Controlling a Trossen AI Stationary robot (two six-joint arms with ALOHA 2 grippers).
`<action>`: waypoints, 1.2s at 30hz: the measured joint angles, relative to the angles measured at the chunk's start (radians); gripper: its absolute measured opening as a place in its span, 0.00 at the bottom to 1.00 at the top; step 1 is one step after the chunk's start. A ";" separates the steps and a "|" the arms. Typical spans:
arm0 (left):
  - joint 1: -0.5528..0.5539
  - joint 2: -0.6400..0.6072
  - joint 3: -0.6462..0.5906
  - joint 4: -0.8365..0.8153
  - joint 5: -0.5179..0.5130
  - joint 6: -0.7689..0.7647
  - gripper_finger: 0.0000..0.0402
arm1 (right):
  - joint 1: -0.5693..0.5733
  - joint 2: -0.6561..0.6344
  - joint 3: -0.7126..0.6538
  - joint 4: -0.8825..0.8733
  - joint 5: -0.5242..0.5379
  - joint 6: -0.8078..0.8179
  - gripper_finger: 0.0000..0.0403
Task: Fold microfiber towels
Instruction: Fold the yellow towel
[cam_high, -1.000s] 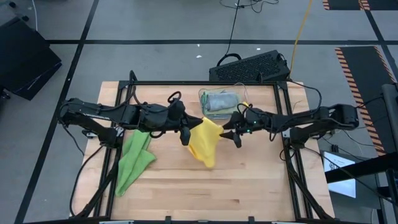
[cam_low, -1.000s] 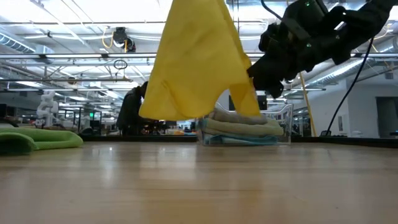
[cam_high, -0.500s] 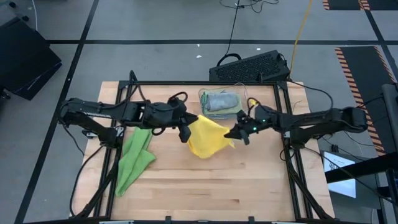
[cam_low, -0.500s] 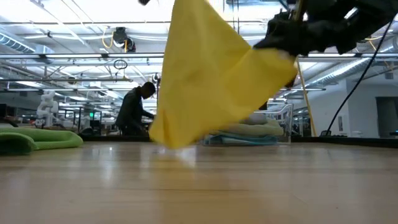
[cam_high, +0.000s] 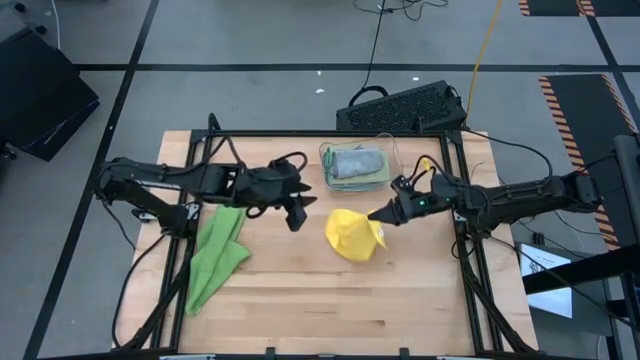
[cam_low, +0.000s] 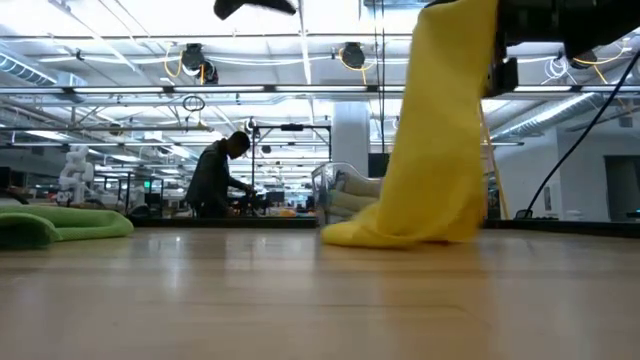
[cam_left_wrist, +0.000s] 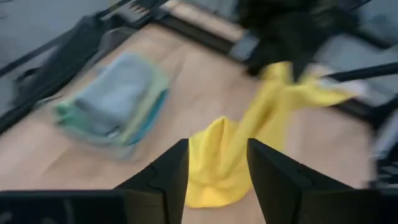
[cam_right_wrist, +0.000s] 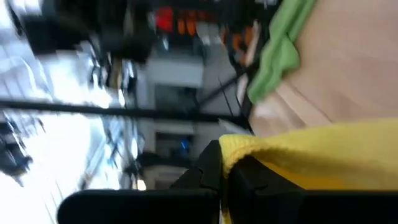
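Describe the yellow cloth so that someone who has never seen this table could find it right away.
Start at the wooden table and look just in front of the clear bin of stacked cloths. There the yellow towel hangs from the shut right gripper, its lower end bunched on the wood. The only other loose cloth is the green one, lying flat to the left.

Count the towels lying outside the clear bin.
2: the yellow towel mid-table, hanging from the right gripper; the bright green towel on the left. Others are stacked in the bin.

Yellow microfiber towel (cam_low: 437, 130) top edge cut off in low view; right gripper (cam_right_wrist: 225, 173) fingertips hidden under its fold.
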 joint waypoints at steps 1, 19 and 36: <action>-0.009 0.000 0.000 0.032 0.011 -0.003 0.41 | 0.003 0.001 0.000 0.015 0.034 0.010 0.00; -0.200 0.182 0.001 0.461 -0.137 0.098 0.60 | 0.011 0.099 0.140 0.015 0.257 0.034 0.00; -0.212 0.343 0.000 0.635 -0.466 0.176 0.59 | 0.011 0.154 0.160 0.078 0.524 0.034 0.00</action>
